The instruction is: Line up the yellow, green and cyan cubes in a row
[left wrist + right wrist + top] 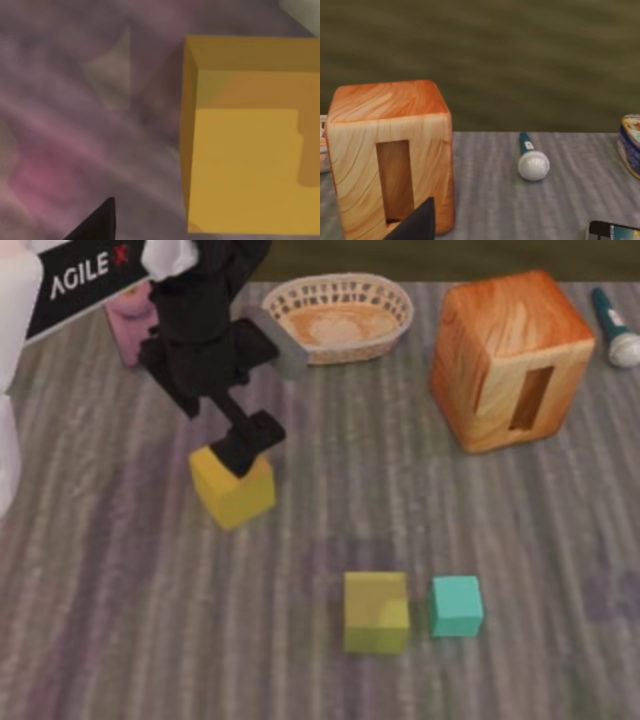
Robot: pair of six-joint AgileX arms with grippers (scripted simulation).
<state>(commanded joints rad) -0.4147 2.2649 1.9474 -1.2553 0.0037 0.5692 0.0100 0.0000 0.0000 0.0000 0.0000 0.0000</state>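
Near edge of the table (120,640): the green cube (377,612) and the smaller cyan cube (456,605) sit side by side, apart by a narrow gap, right of centre along the near edge. Both are plain, matte and sharp-edged, and they already form a short row parallel to that edge.

Further in, toward the left edge: the yellow cube (234,489), matte golden and about the green one's size, rests on the table turned somewhat out of square with the other two. The left gripper (243,447) is down over its far top edge. Whether its fingers are spread or closed on the cube cannot be told; the left wrist view shows the cube's face close up and only one dark fingertip (97,222) off to the side.

Judgement: the step in hand is securing the yellow cube for placement left of the green one. The pads should meet two opposite flat faces squarely, not corners, as the smooth faces offer little grip if loaded askew. On placement the cube should be turned to match the row and set down short of the green cube to avoid nudging it.

Toward the far edge: a woven oval basket (340,315), a large orange wood-grain box (505,350) with a slot, a teal-handled microphone (617,330) at the far right corner. The right gripper is out of the top view; fingers cannot be told. The table covering is grey-purple and streaked
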